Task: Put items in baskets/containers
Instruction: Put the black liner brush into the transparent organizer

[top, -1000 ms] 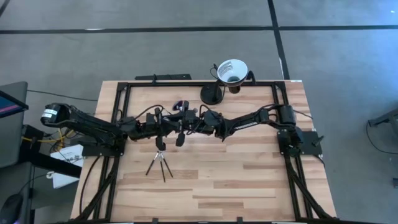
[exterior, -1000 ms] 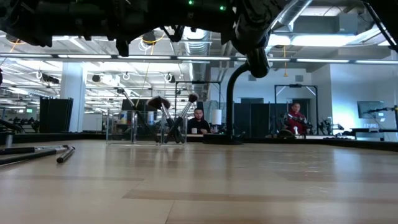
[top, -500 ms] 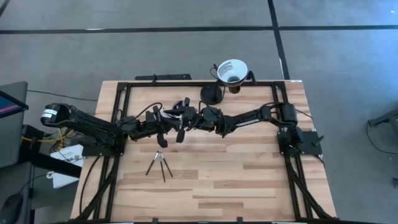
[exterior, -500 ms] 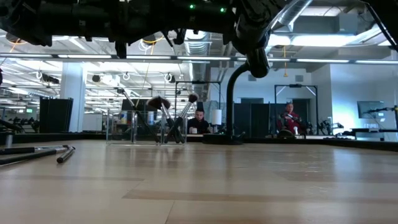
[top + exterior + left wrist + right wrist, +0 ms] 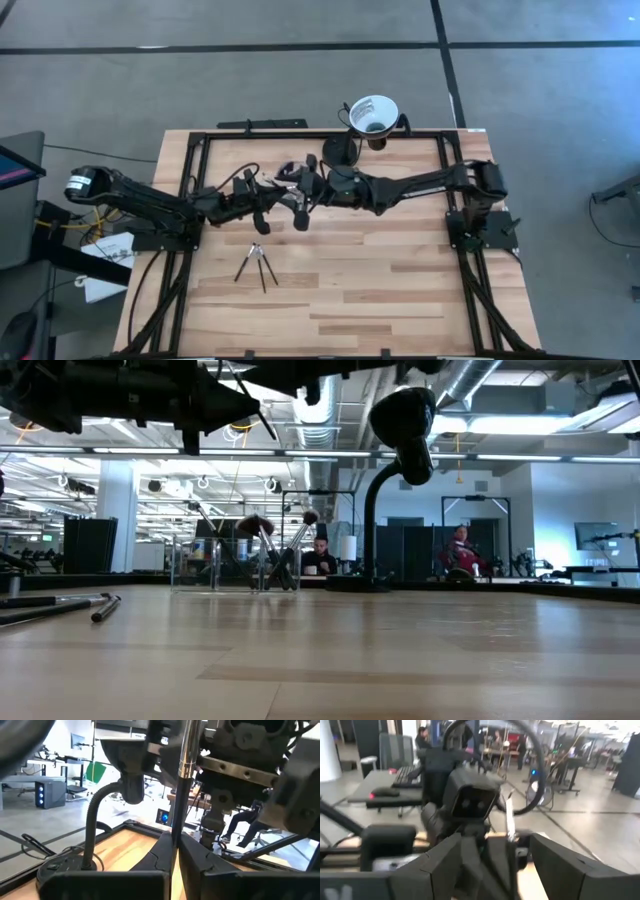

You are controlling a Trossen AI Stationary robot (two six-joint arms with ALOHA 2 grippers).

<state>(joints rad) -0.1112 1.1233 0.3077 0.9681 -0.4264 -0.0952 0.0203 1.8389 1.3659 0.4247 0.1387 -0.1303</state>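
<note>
My left gripper point(image 5: 175, 840) is shut on a thin makeup brush point(image 5: 184, 765) above the middle of the table point(image 5: 272, 190). My right gripper point(image 5: 502, 855) is open and faces it closely point(image 5: 305, 186). Its fingers stand on either side of the brush's silvery shaft point(image 5: 510, 820), and I cannot tell whether they touch it. A clear holder point(image 5: 225, 565) with several brushes leaning in it stands on the far part of the table point(image 5: 290, 168). Three loose brushes point(image 5: 256, 264) lie flat on the wood nearer the front, and they also show in the low view point(image 5: 60, 605). My left gripper pinches the brush's thin handle point(image 5: 176, 827) between its two fingers. The brush stands up out of the fingers, across them, lifted clear of the table. How far back it reaches does not show.
A white funnel-shaped cup point(image 5: 372, 113) on a black gooseneck stand point(image 5: 375, 520) is at the far edge, close behind my right arm. A black frame point(image 5: 200, 150) runs round the table. The near half of the table point(image 5: 380, 290) is bare wood apart from the loose brushes.
My right gripper has gone toward the table's right, drawing back from my left gripper and the brush it holds, with the right arm folding back. My left gripper has kept its hold on the brush and stayed about where it was.
</note>
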